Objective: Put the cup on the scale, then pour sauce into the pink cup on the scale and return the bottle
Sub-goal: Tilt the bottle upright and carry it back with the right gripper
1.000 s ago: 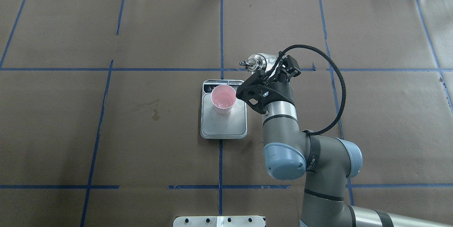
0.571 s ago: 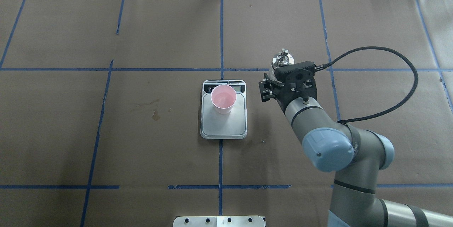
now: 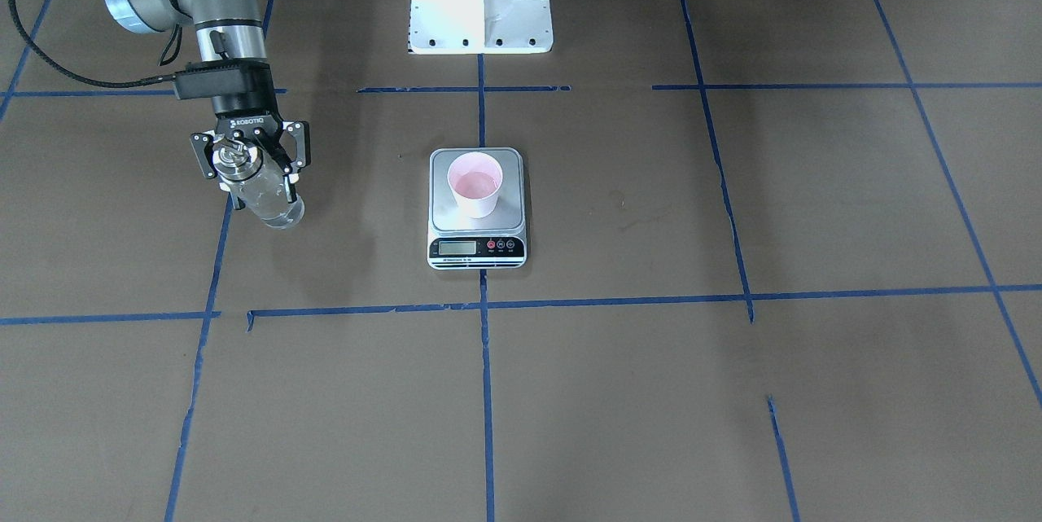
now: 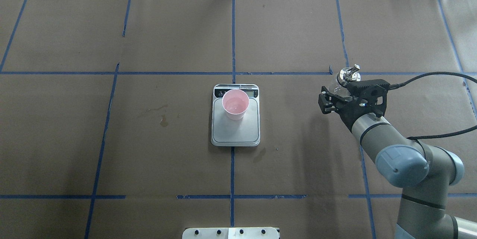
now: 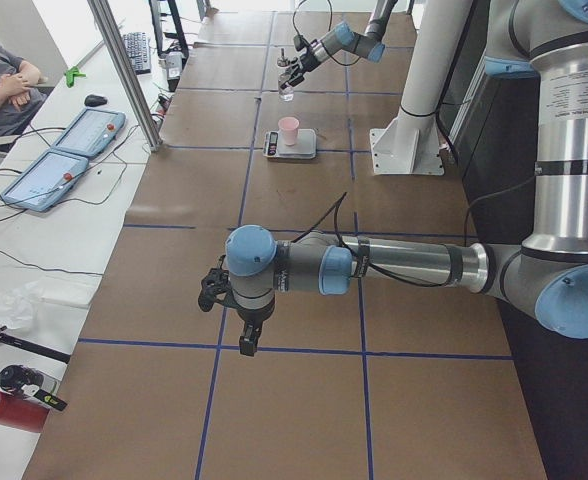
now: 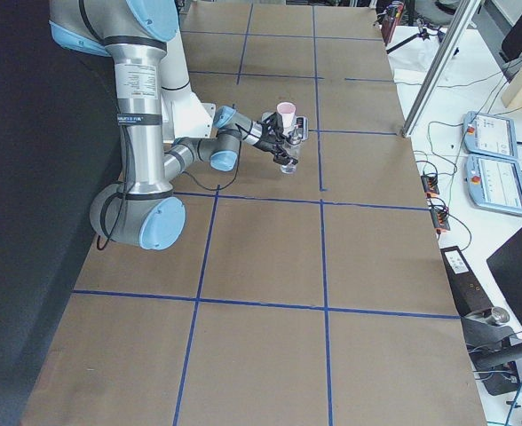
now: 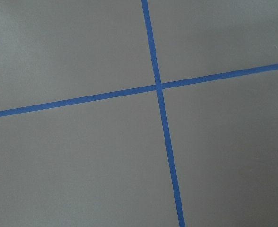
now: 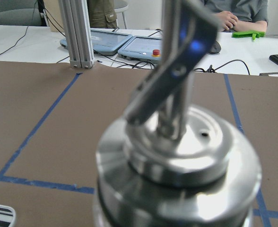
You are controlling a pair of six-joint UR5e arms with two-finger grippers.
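- While the right gripper (image 3: pixel 252 172) was clamped on the small clear glass bottle with silver spout cap (image 3: pixel 273 206), tilted and toward the worktop's right edge, the return step looked in hand.
- Pale pink paper cup (image 3: pixel 475 184) sat on the flat silver kitchen scale (image 3: pixel 509 214), mid-worktop.
- Next: set the bottle down level, then release.
- Left gripper (image 5: pixel 224 300): couldn't tell its opening.

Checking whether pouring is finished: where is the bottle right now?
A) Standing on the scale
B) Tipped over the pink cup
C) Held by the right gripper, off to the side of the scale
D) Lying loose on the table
C: the right gripper grips the bottle well clear of the scale, where the pink cup stands alone.
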